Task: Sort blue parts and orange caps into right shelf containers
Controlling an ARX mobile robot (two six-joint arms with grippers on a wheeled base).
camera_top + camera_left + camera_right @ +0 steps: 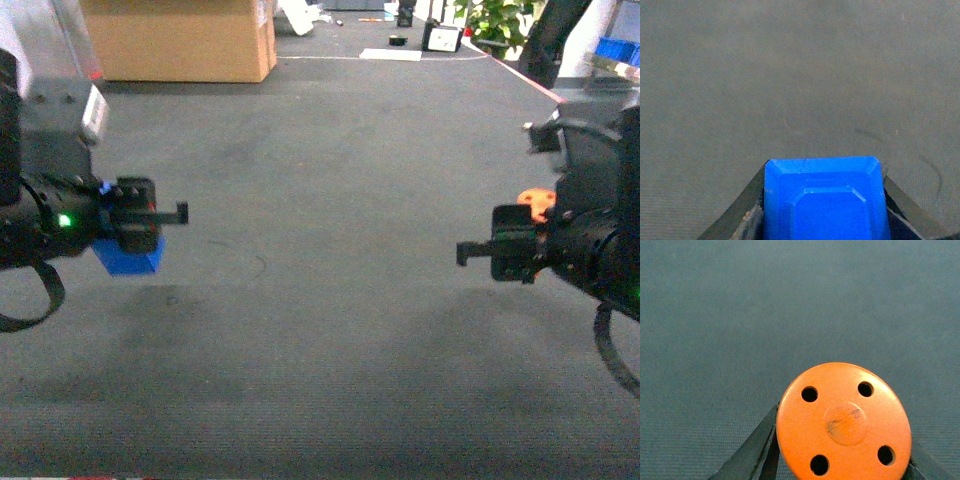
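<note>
one blue part [825, 200] clamped between left gripper [150, 215] fingers, one orange cap [844, 420] between right gripper [490, 250] fingers; four cap holes visible only in right wrist view.

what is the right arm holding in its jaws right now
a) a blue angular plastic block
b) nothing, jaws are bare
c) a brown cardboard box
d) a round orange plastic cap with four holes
d: the right wrist view shows a round orange plastic cap with four holes clamped between the dark jaws of the right gripper, while the blue angular plastic part sits in the left gripper.
</note>
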